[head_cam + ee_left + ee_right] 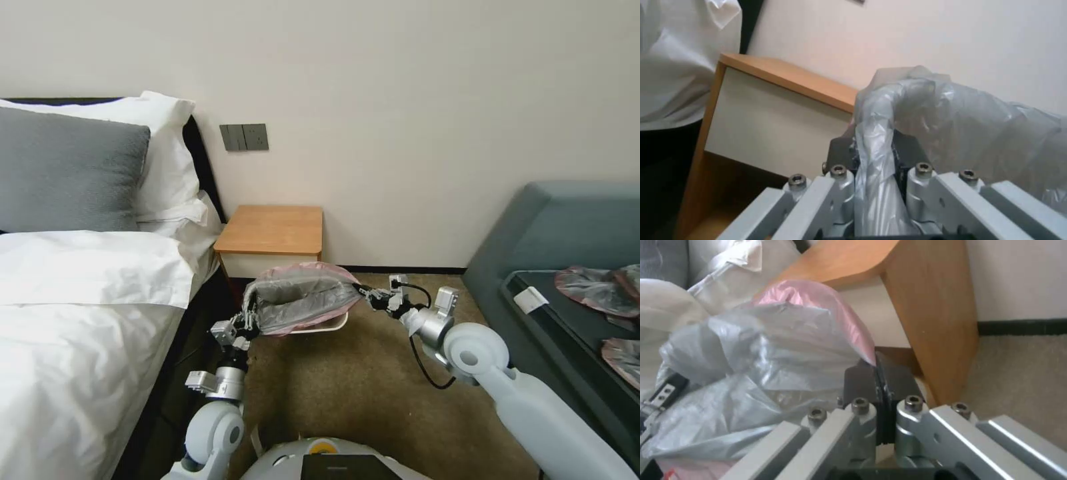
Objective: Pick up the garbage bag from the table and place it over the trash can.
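Plastic stretches between both grippers at the centre of the head view: the garbage bag (303, 297), grey and crinkled with a pinkish-red rim, is held open and spread sideways just above the trash can (331, 325), whose cream rim peeks out below the bag's lower right edge. The left gripper (248, 321) sits at the bag's lower left end, and the left wrist view shows its black pads closed onto a bunched fold of grey film (876, 140) that runs down between them. The right gripper (361, 291) is at the bag's right end; in the right wrist view its 2 pads (862, 380) are pressed together with the pink rim (849, 316) pinched at their tip. The bag hangs clear of the counter (272, 231), a small wooden nightstand with an orange-brown top and white drawer front that stands just behind it against the wall. To the left of the counter is a bed (80, 300) with white linen and a grey pillow (67, 173). At the right edge of the head view, a dark tray (560, 333) carries more crumpled bags (593, 288).
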Available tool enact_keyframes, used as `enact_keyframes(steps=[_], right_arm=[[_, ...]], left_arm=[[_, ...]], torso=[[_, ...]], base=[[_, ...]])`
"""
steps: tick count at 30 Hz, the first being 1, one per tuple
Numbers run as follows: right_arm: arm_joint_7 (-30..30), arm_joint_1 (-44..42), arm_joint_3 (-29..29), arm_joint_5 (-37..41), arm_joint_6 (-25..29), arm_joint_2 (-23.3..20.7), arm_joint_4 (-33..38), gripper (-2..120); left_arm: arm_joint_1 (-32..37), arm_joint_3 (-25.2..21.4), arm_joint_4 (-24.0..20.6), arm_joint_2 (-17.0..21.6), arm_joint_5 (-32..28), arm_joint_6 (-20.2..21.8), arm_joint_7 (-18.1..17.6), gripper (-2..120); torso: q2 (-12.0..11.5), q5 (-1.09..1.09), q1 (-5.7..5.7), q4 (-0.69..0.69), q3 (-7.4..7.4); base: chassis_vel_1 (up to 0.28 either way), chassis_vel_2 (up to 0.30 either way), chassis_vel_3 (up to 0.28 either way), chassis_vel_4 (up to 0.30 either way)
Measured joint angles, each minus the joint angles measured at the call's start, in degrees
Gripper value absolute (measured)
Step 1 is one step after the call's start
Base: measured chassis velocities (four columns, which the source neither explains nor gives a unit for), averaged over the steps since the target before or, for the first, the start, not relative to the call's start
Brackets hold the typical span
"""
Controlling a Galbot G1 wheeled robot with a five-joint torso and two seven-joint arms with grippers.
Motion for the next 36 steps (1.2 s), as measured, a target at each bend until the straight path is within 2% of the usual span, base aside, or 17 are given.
enact_keyframes(steps=[11, 20, 26, 32, 36], right_arm=[[-1.32, -3.28, 0.28, -1.47, -0.03, 0.54, 1.6, 0], [-1.38, -5.72, -0.19, -4.59, 0.51, 3.36, 2.49, 0], [-1.7, -6.18, -0.78, -11.07, 2.72, 5.71, 0.53, 0], [-2.13, -5.77, -1.23, -16.68, 5.27, 6.05, -1.44, 0], [-2.25, -5.91, -1.28, -18.94, 6.05, 6.44, -2.33, 10]], left_arm=[[-1.51, -0.93, 0.32, -0.08, -2.76, 1.25, -0.62, 8], [-2.74, -0.59, 0.11, -0.05, -5.59, 3.36, -1.59, 8], [-2.77, -0.56, 0.1, 0.19, -5.98, 4.17, -1.04, 8], [-2.68, -0.51, 0.14, 0.3, -5.44, 4.24, -0.66, 8], [-2.58, -0.5, -0.23, 0.39, -5.41, 4.4, -0.62, 8]], torso=[[0.0, -0.01, 0.0, 0.0, 0.0], [0.0, 0.0, 0.0, 0.0, 0.0], [0.0, 0.0, 0.0, 0.0, 0.0], [0.0, 0.0, 0.0, 0.0, 0.0], [0.0, 0.0, 0.0, 0.0, 0.0]], base=[[0.0, 0.0, 0.0, 0.0], [0.0, 0.0, 0.0, 0.0], [0.0, 0.0, 0.0, 0.0], [0.0, 0.0, 0.0, 0.0], [0.0, 0.0, 0.0, 0.0]])
